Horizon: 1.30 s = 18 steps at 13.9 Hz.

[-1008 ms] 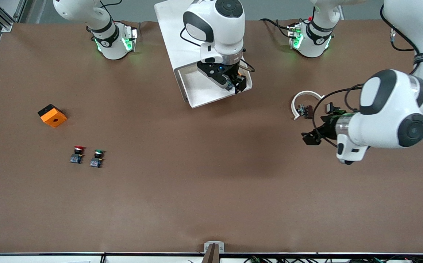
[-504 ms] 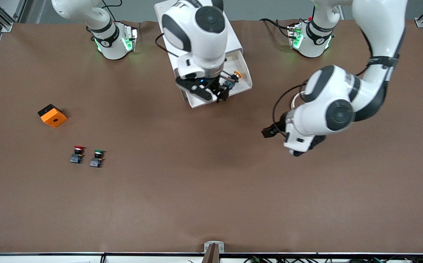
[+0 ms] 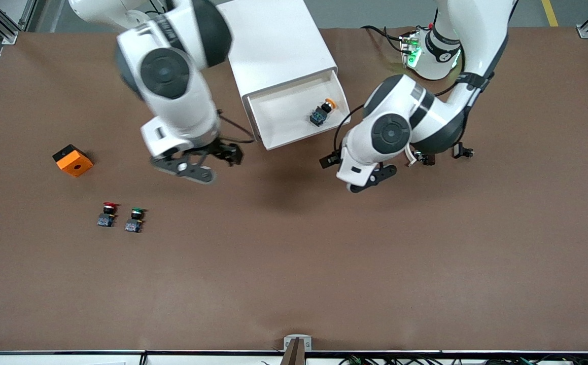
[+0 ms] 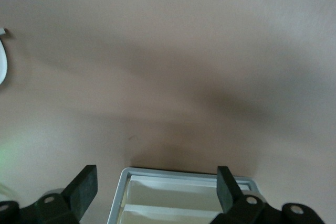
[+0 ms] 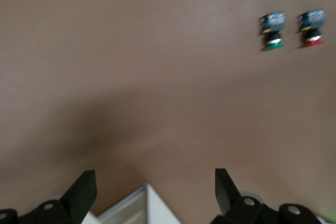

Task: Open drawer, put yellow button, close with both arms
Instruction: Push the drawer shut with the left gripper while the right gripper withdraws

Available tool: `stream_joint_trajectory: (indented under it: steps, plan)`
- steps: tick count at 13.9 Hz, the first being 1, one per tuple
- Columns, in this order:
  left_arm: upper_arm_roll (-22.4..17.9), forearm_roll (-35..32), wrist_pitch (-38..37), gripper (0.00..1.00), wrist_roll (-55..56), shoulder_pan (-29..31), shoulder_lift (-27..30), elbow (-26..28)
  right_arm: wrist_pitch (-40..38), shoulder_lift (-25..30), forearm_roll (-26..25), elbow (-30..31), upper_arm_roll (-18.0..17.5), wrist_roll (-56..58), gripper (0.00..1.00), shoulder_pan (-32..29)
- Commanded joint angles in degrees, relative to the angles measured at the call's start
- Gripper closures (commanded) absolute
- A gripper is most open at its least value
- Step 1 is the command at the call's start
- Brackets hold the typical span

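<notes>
The white cabinet's top drawer (image 3: 301,138) stands pulled out. The yellow button (image 3: 322,112) lies on its side in the tray, near the corner toward the left arm's end. My right gripper (image 3: 211,163) hangs open and empty over the table, just off the drawer's corner toward the right arm's end. That corner (image 5: 152,203) shows between its fingers (image 5: 84,192). My left gripper (image 3: 355,172) is open and empty over the table off the drawer's other corner. In the left wrist view the drawer rim (image 4: 178,174) sits between the open fingers (image 4: 226,187).
An orange box with a hole (image 3: 72,160) sits toward the right arm's end. The red-capped button (image 3: 107,214) and green-capped button (image 3: 135,219) stand nearer the camera. A white ring part (image 3: 409,154) and a small black piece (image 3: 462,151) lie partly under the left arm.
The right gripper left the yellow button in the drawer tray and swung out toward its own end. The left arm swung in from the ring to beside the drawer.
</notes>
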<state>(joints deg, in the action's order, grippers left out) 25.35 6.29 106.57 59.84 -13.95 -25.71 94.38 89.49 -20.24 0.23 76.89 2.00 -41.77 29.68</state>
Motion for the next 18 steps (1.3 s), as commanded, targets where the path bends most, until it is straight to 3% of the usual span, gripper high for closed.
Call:
stream_joint_trajectory:
  steps: [1,3,10,14,18]
  plan:
    - [0.40,-1.02,2.93,0.00,0.62,-1.87,3.63,5.36,-2.73,2.31,0.92,0.46,-1.03,12.02,0.00,-7.94]
    - [2.50,-0.58,5.04,0.00,0.80,-1.61,6.01,8.79,-4.58,3.54,0.74,0.63,-0.94,20.72,0.00,-13.21]
    - [10.33,-0.14,8.82,0.00,5.10,-1.35,6.55,12.32,-7.48,5.04,-0.05,0.54,-0.94,52.81,0.00,-33.52]
    - [13.67,0.47,11.20,0.00,7.47,-1.44,6.46,13.99,-7.57,5.04,-0.66,0.46,-0.77,54.34,0.00,-37.85]
    - [14.55,2.85,11.29,0.00,7.92,-2.49,6.11,14.60,-7.57,4.95,-1.37,0.11,-0.77,54.25,0.00,-39.69]
